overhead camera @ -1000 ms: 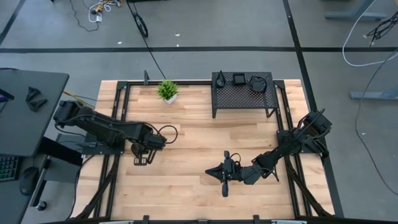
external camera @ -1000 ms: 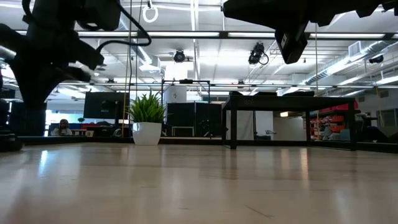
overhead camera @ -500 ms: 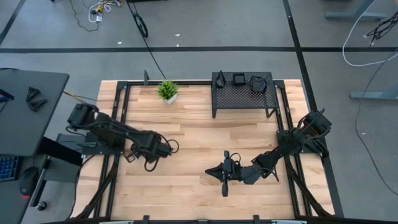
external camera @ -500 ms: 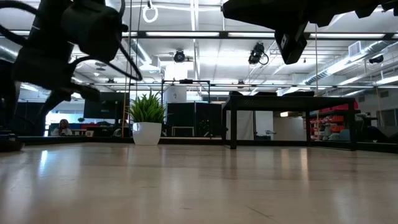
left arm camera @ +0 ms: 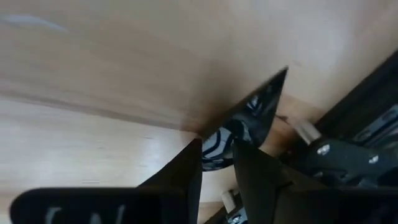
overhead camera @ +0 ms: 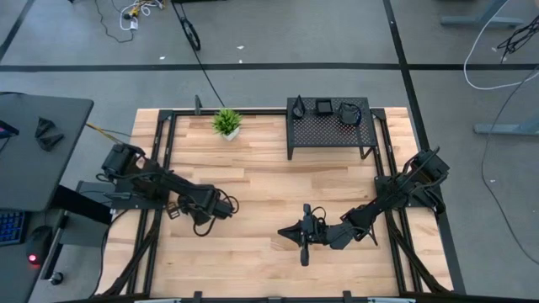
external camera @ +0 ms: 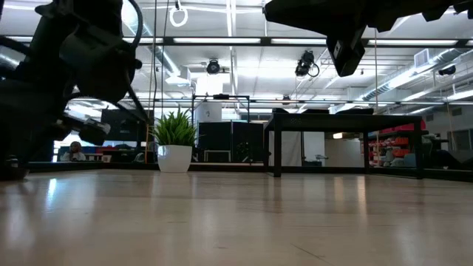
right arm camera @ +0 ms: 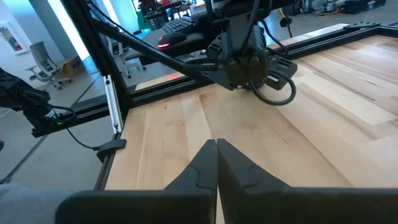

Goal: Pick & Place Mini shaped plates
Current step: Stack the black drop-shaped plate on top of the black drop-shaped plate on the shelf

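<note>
The left gripper (overhead camera: 173, 209) sits low at the table's (overhead camera: 269, 252) left edge, its fingers (left arm camera: 186, 165) part open at a glossy black plate (left arm camera: 252, 121) that juts out just beyond their tips, by the black frame rail. Three more plates (overhead camera: 324, 108) rest on the rack (overhead camera: 328, 128) at the far side, right of the plant (overhead camera: 226, 123). The right gripper (overhead camera: 304, 244) hovers near the table's middle, fingers pressed together, empty.

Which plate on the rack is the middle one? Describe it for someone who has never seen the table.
Find the black perforated rack at the table's far edge, right of the small potted plant. Three small black dishes sit along its back. The square plate is the middle one: flat-sided, between a pointed teardrop dish and a rounded dish.
</note>
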Robot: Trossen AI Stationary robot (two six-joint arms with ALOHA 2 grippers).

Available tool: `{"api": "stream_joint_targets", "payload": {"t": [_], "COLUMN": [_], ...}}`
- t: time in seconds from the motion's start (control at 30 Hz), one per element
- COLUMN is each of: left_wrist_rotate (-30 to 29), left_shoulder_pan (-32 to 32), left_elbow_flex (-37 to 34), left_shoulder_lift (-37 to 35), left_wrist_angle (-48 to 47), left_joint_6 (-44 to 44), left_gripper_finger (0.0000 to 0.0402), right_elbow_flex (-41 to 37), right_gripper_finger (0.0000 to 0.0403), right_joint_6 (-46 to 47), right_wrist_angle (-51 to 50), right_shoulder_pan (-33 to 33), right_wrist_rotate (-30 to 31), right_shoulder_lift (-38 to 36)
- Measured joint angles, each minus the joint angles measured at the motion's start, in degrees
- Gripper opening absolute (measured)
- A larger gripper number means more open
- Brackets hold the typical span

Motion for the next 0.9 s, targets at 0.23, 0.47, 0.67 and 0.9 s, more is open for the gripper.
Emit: {"api": "stream_joint_targets", "payload": {"t": [0.23,0.47,0.67,0.9], "left_wrist_rotate": [0.0,0.0,0.5,0.7], "left_shoulder_pan": [-0.5,-2.4,-3.5,-3.5], "left_elbow_flex": [-2.2,-2.3,-2.2,1.2], "left_shoulder_lift": [0.0,0.0,0.0,0.0], "left_wrist_angle": [2.6,6.3,6.0,2.6], "left_joint_6": [1.3,-1.7,-5.1,-10.6], "left_gripper_finger": [0.0094,0.0088,0.0045,0.0008], "right_elbow_flex": [0.0,0.0,0.0,0.0], "right_gripper_finger": [0.0004,0.0004,0.0004,0.0004], "right_joint_6": [-0.2,-0.2,-0.2,-0.2], "right_wrist_angle": [0.0,-0.2,-0.3,-0.3], "right_shoulder_pan": [0.0,0.0,0.0,0.0], "right_wrist_rotate": [0.0,0.0,0.0,0.0], "right_shoulder_lift": [0.0,0.0,0.0,0.0]}}
